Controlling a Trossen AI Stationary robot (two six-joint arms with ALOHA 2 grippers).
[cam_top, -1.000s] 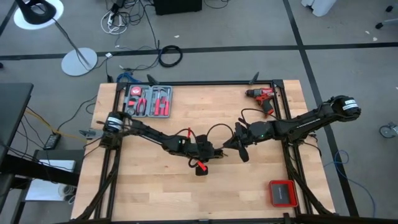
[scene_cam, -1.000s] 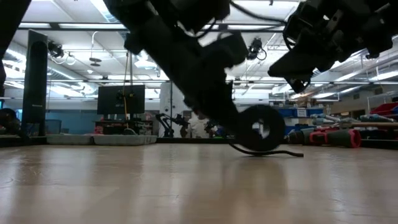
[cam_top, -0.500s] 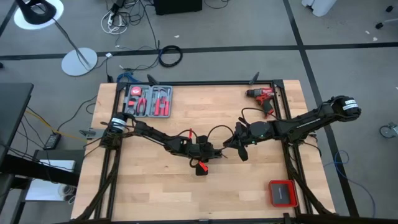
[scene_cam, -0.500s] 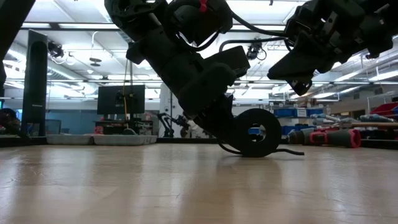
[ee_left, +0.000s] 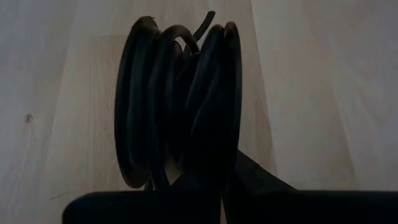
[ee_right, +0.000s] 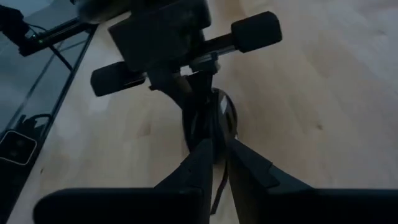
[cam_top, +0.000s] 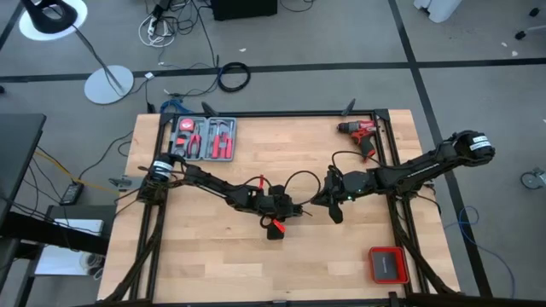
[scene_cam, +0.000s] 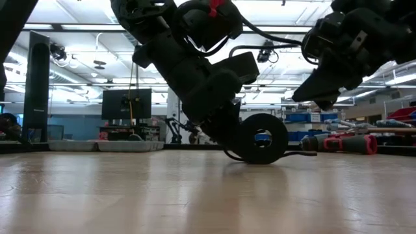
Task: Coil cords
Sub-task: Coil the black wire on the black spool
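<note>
The thin black cord is wound into a small coil (ee_left: pixel 180 99) of several turns. The coil stands on edge on the wooden table (scene_cam: pixel 263 138), at the table's middle (cam_top: pixel 304 205). My left gripper (cam_top: pixel 294 207) reaches in from the left and is shut on the coil. A loose arc of cord (cam_top: pixel 303 175) rises between the two arms, and a tail (scene_cam: pixel 302 155) lies on the table. My right gripper (cam_top: pixel 328 203) is just right of the coil, above the table (scene_cam: pixel 318 97). Its fingers (ee_right: pixel 205 155) are nearly together around a thin strand. My left gripper pinches several turns of the coil at its rim (ee_left: pixel 214 168) between its two fingers, slanting down from the table's left. The coil stands upright with its lower rim on the table (scene_cam: pixel 260 160). My right gripper has a thin strand of the cord (ee_right: pixel 214 190) running between its nearly closed fingers. It comes from the table's right, pointing at the coil. The place of contact is hidden by the fingers.
A red drill (cam_top: pixel 358 132) lies at the far right. An open tool case (cam_top: pixel 203 138) with red-handled tools is at the far left. A red box (cam_top: pixel 386 264) sits at the near right. Bare wood lies toward the near edge (cam_top: pixel 256 273).
My right gripper has gone a little toward the table's right edge and lower, away from the coil. The coil in my left gripper has moved a little left and lower in the low view.
</note>
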